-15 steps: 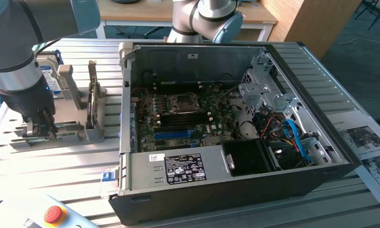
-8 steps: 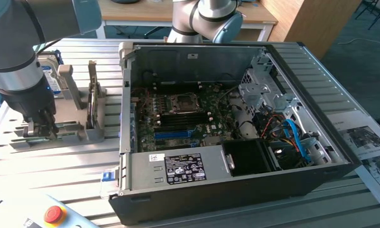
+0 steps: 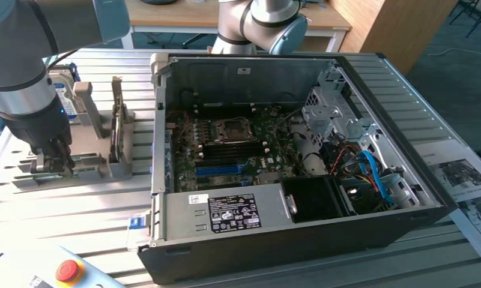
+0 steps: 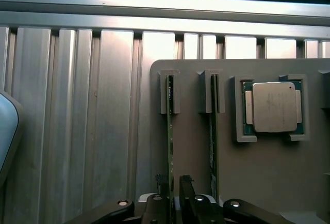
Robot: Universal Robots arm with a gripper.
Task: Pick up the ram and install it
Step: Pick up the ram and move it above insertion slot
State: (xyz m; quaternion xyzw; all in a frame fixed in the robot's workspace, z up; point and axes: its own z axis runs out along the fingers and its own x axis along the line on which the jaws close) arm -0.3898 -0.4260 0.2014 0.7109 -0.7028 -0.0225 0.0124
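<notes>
End effector (image 4: 173, 181) straddles ram (image 4: 170, 131), slightly open.

The grey tubular robot arm with pale blue joint caps (image 3: 20, 66) reaches straight down at the exterior view's left; its dark wrist section stands upright; the black two-fingered claw (image 3: 52, 161) points downward, set low; in the wrist view its black metal fingertips (image 4: 162, 184) stand parallel, a narrow gap apart, not pressed together.

A metal table (image 3: 80, 210) bears an open computer case (image 3: 288, 240) centre-frame, a grey holder (image 3: 104, 165) at the exterior view's left, perhaps printed sheets (image 3: 465, 180) lower right.
</notes>
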